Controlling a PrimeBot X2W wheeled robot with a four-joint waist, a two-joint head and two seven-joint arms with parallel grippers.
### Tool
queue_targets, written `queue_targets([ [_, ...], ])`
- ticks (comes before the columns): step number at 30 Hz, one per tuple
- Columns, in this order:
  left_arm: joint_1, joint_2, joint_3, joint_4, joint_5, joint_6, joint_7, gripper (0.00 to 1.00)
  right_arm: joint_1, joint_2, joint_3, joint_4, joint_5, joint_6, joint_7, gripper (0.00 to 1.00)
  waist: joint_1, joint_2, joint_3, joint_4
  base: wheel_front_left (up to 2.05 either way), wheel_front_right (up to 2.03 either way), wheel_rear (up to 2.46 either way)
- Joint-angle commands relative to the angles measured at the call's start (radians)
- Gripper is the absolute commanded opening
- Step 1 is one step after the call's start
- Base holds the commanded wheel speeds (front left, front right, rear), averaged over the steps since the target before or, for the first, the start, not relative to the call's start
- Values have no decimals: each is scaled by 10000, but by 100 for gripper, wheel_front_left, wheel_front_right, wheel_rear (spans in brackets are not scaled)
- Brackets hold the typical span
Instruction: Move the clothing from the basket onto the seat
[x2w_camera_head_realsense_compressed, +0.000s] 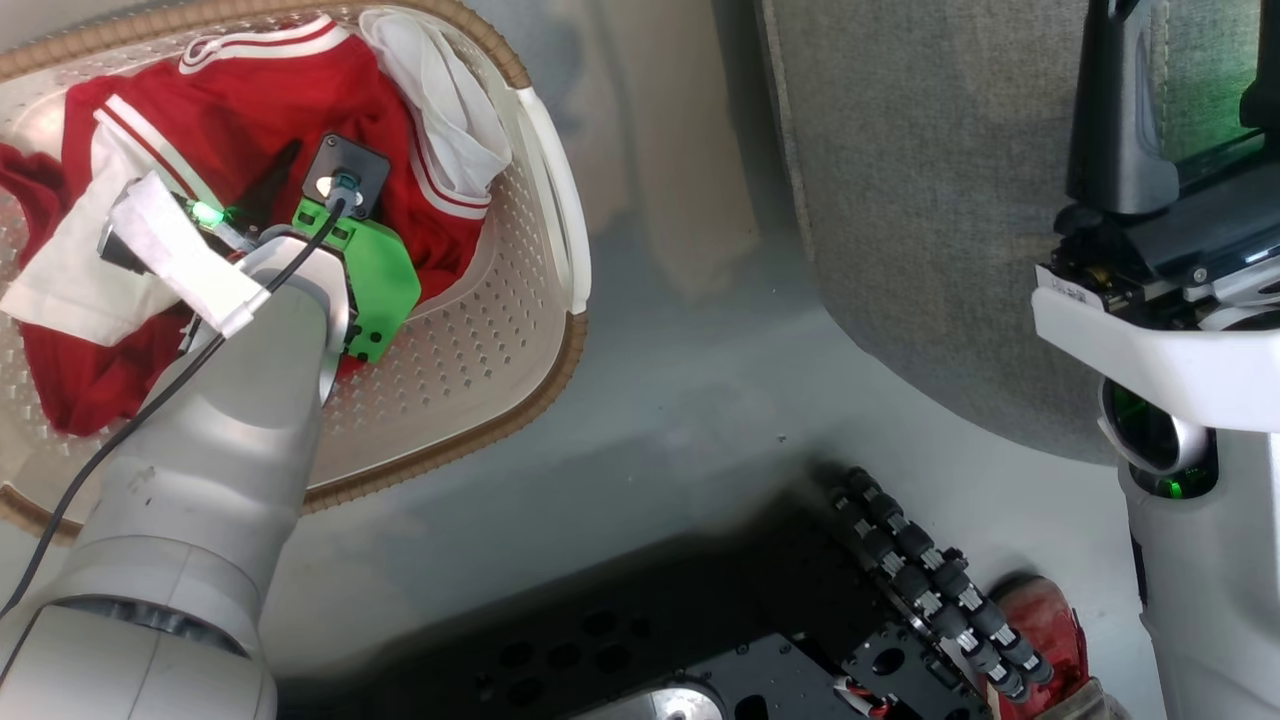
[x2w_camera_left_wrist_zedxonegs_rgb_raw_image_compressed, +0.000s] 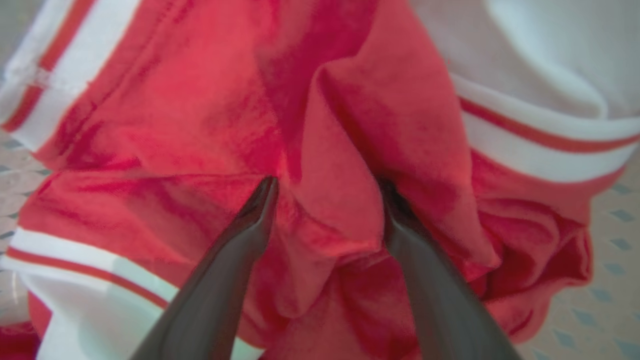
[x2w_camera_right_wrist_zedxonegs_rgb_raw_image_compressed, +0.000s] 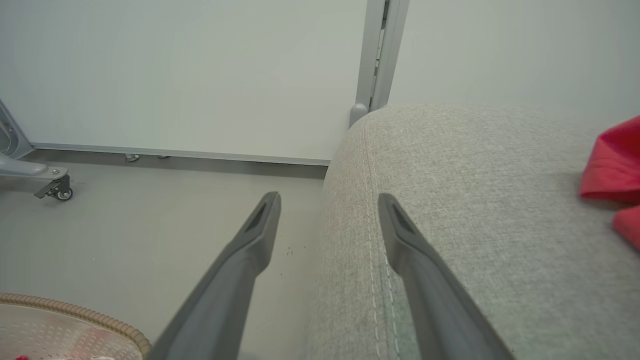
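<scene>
Red clothing (x2w_camera_left_wrist_zedxonegs_rgb_raw_image_compressed: 200, 100) in basket (x2w_camera_head_realsense_compressed: 490, 330) | left end effector (x2w_camera_left_wrist_zedxonegs_rgb_raw_image_compressed: 327, 182) spread, seemingly touching

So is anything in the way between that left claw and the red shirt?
Nothing visible. The left gripper is open with a fold of the red-and-white garment between its fingers, in the basket. Between the basket and the grey sofa cushion lies a strip of floor.

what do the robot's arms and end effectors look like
The left arm is a pale grey rounded tube with a black cable along it, white tape and a bright green plastic bracket at the wrist. Left end effector and right end effector each have two long, dark, tapering fingers.
</scene>
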Motion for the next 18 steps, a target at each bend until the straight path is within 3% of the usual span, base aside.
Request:
queue_targets([
  [1, -136, 178, 58, 35, -26, 114, -120, 0, -192, 47, -31, -87, 26, -7, -30, 100, -2, 0, 26, -18, 0, 0, 0],
  [9, -2, 225, 295, 28, -466, 437, -1036, 0, -160, 19, -78, 32, -35, -7, -30, 100, -2, 0, -342, 106, 0, 0, 0],
  [15, 759, -39, 765, -524, -1089, 576, -1679, 0, 329, -130, -21, 336, -83, -7, -30, 100, -2, 0, -1561, 635, 0, 0, 0],
  [18, 1322, -121, 864, -1541, -1195, 673, -1732, 0, 608, -269, 137, 562, -73, -7, -29, 100, -2, 0, -2388, 930, 0, 0, 0],
])
